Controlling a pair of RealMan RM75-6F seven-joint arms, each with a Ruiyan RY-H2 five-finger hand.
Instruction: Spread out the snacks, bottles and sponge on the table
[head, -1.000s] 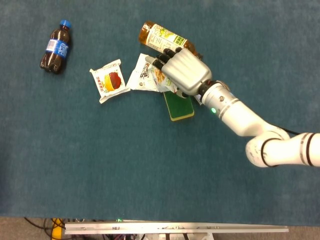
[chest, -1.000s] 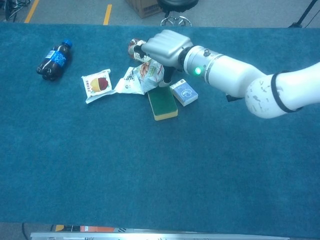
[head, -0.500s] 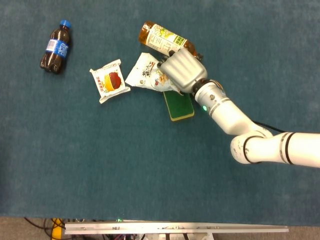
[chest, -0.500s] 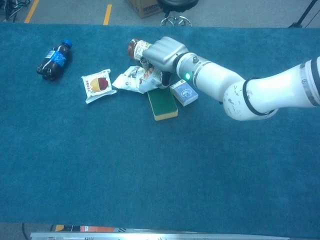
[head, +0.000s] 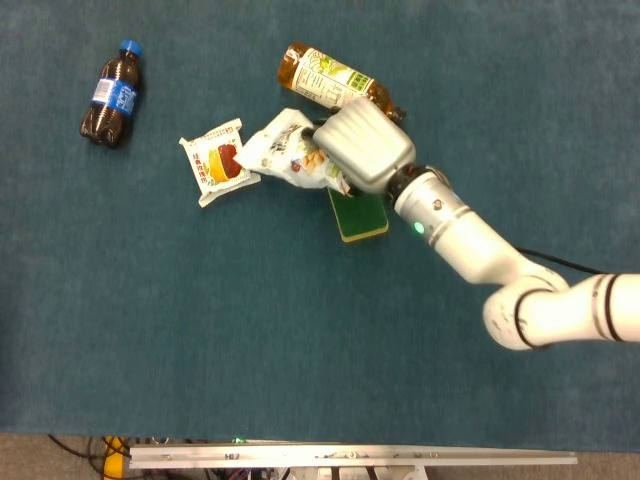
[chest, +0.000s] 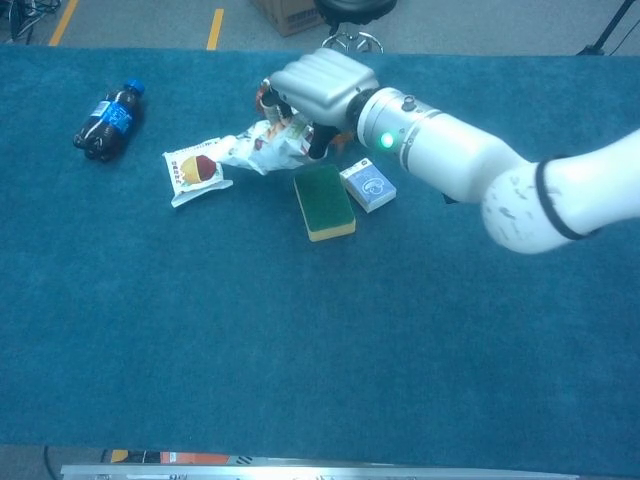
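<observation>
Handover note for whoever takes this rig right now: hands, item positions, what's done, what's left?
Right hand grips the white snack bag, lifted clear of the sponge. Left hand is out of view.
Cola bottle lies alone, far left.
Still bunched together: red-and-yellow snack packet, tea bottle, sponge and blue box.
Left to do: set the bag down in open space, then separate the rest.

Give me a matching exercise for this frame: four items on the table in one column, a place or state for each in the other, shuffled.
1. cola bottle
2. white snack bag
3. green sponge
4. blue box

A. held by the right hand
B. right of the sponge
C. alone at far left
D. flat, just below the hand

Pairs: 1-C, 2-A, 3-D, 4-B
</observation>
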